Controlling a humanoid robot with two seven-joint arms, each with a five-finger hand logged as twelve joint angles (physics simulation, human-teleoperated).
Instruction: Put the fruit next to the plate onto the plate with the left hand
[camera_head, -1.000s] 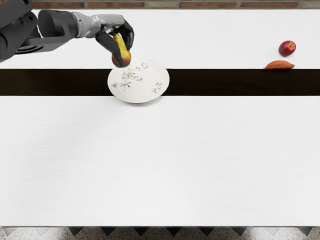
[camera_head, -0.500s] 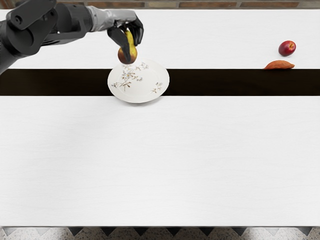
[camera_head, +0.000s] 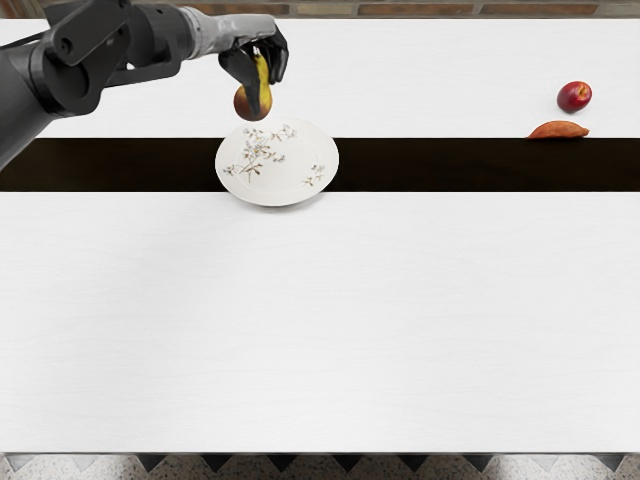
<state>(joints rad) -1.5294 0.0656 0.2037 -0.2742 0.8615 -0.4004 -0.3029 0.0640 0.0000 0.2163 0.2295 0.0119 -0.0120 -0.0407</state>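
Carry step: left hand (camera_head: 256, 62) grips the pear (camera_head: 252, 97) above the plate (camera_head: 277, 162)'s far rim; next, move inward, lower, release.

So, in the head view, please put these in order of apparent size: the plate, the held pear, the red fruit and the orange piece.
1. plate, clearly the largest.
2. pear in the left hand, partly hidden by fingers.
3. red fruit and orange piece: too alike to rank.
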